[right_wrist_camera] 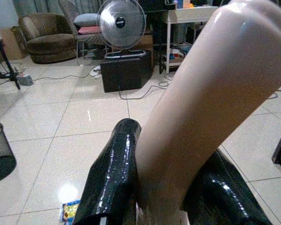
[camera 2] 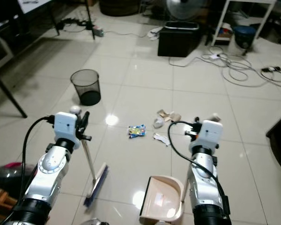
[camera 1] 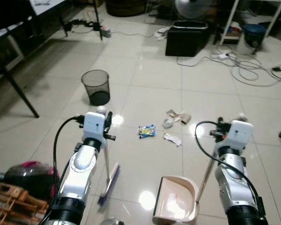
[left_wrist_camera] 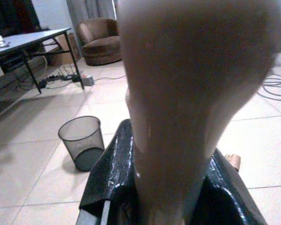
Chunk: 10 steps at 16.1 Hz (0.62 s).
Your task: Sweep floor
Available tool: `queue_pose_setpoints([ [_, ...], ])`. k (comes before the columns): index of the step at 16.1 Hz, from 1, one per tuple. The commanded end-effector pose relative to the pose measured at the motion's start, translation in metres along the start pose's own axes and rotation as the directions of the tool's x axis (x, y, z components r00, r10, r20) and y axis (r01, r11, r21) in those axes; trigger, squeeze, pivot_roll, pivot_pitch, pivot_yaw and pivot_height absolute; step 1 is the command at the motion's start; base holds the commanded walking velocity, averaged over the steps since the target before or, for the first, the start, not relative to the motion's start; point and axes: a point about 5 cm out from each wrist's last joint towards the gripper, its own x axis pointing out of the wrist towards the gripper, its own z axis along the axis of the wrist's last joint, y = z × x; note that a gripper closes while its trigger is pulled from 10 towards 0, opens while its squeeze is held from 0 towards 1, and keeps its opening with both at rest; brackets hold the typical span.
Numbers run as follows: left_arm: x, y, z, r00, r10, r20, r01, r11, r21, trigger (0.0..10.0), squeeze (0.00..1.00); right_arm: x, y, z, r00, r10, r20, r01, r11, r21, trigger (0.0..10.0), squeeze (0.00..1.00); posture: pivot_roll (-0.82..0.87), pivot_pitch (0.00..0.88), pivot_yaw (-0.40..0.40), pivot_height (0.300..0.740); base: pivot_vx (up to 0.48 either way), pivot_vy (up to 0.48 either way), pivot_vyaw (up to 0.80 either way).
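Sweeping barely begun: left gripper [camera 1: 104, 123] clamps purple-bristled broom [camera 1: 108, 183], right gripper [camera 1: 223, 129] clamps beige plastic dustpan [camera 1: 175, 199], while blue-yellow wrapper [camera 1: 147, 131] and crumpled paper scraps [camera 1: 174, 124] lie unswept ahead.

We hold both silver arms forward and slightly down, elbows bent, black cables looping from each forearm to its white wrist block. Our left claw [camera 1: 106, 123] sits at the top of the broom handle [camera 1: 106, 161], its black fingers [left_wrist_camera: 107, 173] closed on either side of the pale shaft, which runs between them in the left wrist view. Our right claw [camera 1: 221, 129] reaches forward at about the same height, its two glossy black fingers [right_wrist_camera: 114, 178] clamped around the dustpan handle [right_wrist_camera: 201, 108]. The two arms stand well apart, roughly parallel, wrists level with each other.
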Motion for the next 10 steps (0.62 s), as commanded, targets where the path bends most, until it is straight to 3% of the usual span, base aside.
queue_pose_setpoints([
  [1,0.0046,0.0029,0.0135,0.998,0.006,0.067,-0.007,1.0,0.006,10.0,0.0,0.0044,-0.0002,0.0086,0.999,-0.002,0.036,0.002,1.0,0.003,10.0,0.0,-0.06,0.043,0.023,0.74,0.345,0.0,-0.61],
  [2,0.0047,0.003,0.0138,0.998,0.007,0.069,-0.008,1.0,0.004,10.0,0.0,0.0045,-0.0001,0.0088,0.999,-0.002,0.038,0.002,1.0,0.002,10.0,0.0,-0.06,0.043,0.023,0.74,0.356,0.0,-0.59],
  [10,0.0044,0.0035,0.0132,0.997,0.009,0.07,-0.009,1.0,0.001,10.0,0.0,0.0069,-0.0011,0.0117,0.999,-0.007,0.051,0.007,1.0,-0.004,10.0,0.0,-0.06,0.043,0.024,0.74,0.41,0.0,0.0],
])
